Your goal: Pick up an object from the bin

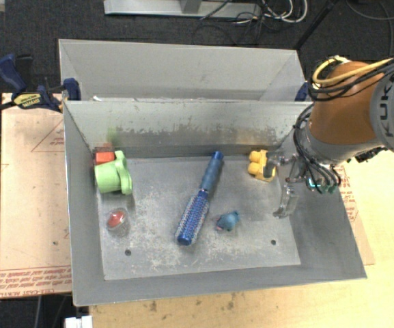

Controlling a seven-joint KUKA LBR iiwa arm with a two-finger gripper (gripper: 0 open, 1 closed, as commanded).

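Though I honestly can't make out what the small yellow thing point(257, 164) is, it sits at the foot of the bin's point(183, 125) back wall, right side, its right edge tucked behind my wrist gear. My gripper point(283, 212) hangs just beside it, toward the front. I can't tell how far the jaws are open, and nothing's visibly in them. A blue brush point(200, 200) lies further left.

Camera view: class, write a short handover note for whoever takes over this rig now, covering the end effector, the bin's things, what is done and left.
End effector: inside the bin at its right, over bare floor, carrying nothing visible.
Things: yellow toy nearest, by the back wall; small blue piece and blue brush mid-bin; green cup far left.
Done: nothing picked.
Left: grasp one thing and lift it out.
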